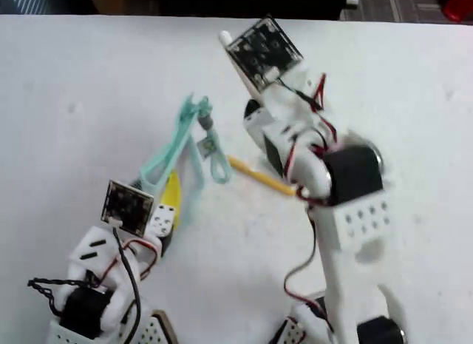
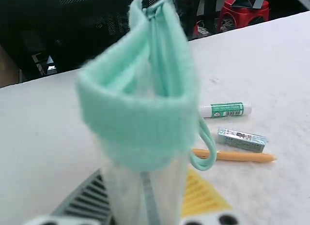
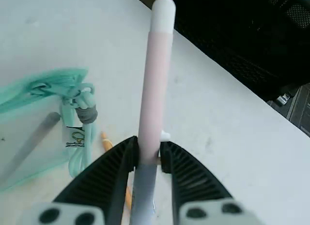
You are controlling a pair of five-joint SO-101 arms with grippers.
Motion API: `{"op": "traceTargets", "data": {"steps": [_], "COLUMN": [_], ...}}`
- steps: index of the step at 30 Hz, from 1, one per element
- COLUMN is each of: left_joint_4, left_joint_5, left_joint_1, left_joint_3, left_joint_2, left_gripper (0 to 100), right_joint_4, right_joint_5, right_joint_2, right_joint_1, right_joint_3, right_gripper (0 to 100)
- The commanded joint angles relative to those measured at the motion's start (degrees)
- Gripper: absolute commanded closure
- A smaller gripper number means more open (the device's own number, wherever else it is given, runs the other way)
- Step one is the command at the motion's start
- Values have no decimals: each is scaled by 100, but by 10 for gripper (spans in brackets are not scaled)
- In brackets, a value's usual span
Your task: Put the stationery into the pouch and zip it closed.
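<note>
Left gripper (image 2: 145,186) is clamped on the pouch (image 2: 140,113), gripping it at one end with the grey ribbed jaw on one side and the yellow jaw on the other. The pouch is clear with mint green trim. From the left wrist view its trimmed rim curves round in a loop, so the mouth looks open. In the right wrist view a grey stick-shaped item shows through the clear side. The mint strap loop (image 1: 218,166) hangs off the zip end. Right gripper (image 3: 148,155) is closed on a pink pen (image 3: 157,75), black jaws pinching the lower barrel, white cap pointing away from the jaws. The pen is held above the white table (image 1: 89,78), apart from the pouch. On the table lie an orange pencil (image 2: 237,157) just beside the strap loop, an eraser (image 2: 241,139) close beside the pencil, and a glue stick (image 2: 225,109) near the eraser on its far side.
</note>
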Motion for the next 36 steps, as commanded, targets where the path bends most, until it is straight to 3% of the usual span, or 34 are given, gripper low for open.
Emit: {"op": "traceTargets", "data": {"steps": [1,12,26,33,36], "left_joint_4": [-62,-62,-62,-35,-26], "left_joint_5": [-79,-79,-88,-44,-44], "left_joint_1": [22,31,57,57,57], "left_joint_3": [-26,-26,-26,-26,-26], "left_joint_2": [-48,-48,-48,-48,-48], "left_gripper": [976,976,971,810,810], "right_joint_4": [119,435,-1156,-1648,-2070], "right_joint_5": [-105,-114,-114,-123,-466], "right_joint_2": [-532,-1842,-3943,-3952,-3952], "right_joint_1": [-189,-778,-884,-884,-884], "right_joint_3": [-79,290,2198,2189,2171], "right_gripper": [982,982,982,982,982]}}
